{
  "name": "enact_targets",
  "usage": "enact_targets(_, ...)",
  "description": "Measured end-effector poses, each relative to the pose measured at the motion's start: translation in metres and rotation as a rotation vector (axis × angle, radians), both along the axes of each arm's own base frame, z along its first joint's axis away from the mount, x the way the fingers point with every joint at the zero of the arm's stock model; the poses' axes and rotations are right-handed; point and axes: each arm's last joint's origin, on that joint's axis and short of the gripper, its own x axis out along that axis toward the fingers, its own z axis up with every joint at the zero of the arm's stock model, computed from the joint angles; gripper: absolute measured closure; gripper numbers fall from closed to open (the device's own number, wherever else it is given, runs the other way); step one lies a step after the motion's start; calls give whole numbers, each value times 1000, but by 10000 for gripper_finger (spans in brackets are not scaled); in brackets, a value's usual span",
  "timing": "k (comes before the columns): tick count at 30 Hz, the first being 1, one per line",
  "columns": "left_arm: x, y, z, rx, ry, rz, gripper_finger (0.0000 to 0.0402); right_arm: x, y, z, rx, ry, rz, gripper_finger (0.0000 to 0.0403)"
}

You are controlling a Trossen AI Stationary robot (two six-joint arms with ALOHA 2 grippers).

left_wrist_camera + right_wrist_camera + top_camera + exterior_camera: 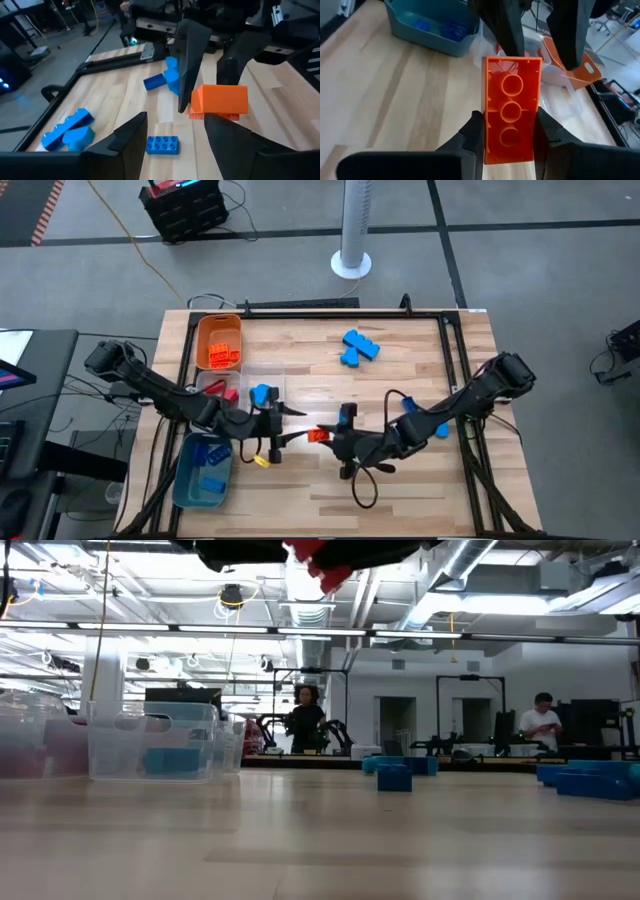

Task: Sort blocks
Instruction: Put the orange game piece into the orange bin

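The right gripper [509, 131] is clenched on an orange brick [510, 116] above the middle of the table [400, 490], to the right of the trays. The brick is long and hollow underneath, with three round tubes showing in a row. The left gripper [172, 131] faces it with its fingers spread beside the brick's far end, not closed. Blue bricks [360, 347] lie loose farther back, and more sit in the teal tray [185, 480].

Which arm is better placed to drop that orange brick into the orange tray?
Left. The orange brick sits in the right gripper, but the left gripper is open at it, and the orange tray is on the left arm's side.
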Motion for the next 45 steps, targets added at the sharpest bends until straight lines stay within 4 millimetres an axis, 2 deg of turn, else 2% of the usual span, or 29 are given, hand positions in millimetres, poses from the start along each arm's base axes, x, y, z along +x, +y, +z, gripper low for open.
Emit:
enact_targets(7, -2, 0, -2, 12, 33, -1, 173, -3, 3, 1, -54, 15, 16, 304)
enact_targets(11, -5, 0, -10, 39, 110, -8, 169, -4, 5, 5, -76, -11, 10, 304)
enact_targets(15, -4, 0, -12, 46, 125, -12, 168, 0, -1, 4, -77, -11, -2, 304)
enact_targets(24, 0, -3, -1, 96, 28, -71, 168, 11, -17, 7, -20, -53, 21, 304)
enact_targets(31, 1, -4, 5, 110, -26, -99, 168, 14, -16, 12, -32, -99, 46, 304)
enact_targets(35, 2, -3, 9, 99, -64, -93, 187, 14, -15, 13, -17, -108, 73, 302)
enact_targets(41, 3, -3, 10, 86, -79, -85, 270, 14, -15, 14, -7, -119, 68, 287)
enact_targets(45, 2, -3, 10, 45, -84, -78, 270, 15, -15, 15, 0, -125, 71, 257)
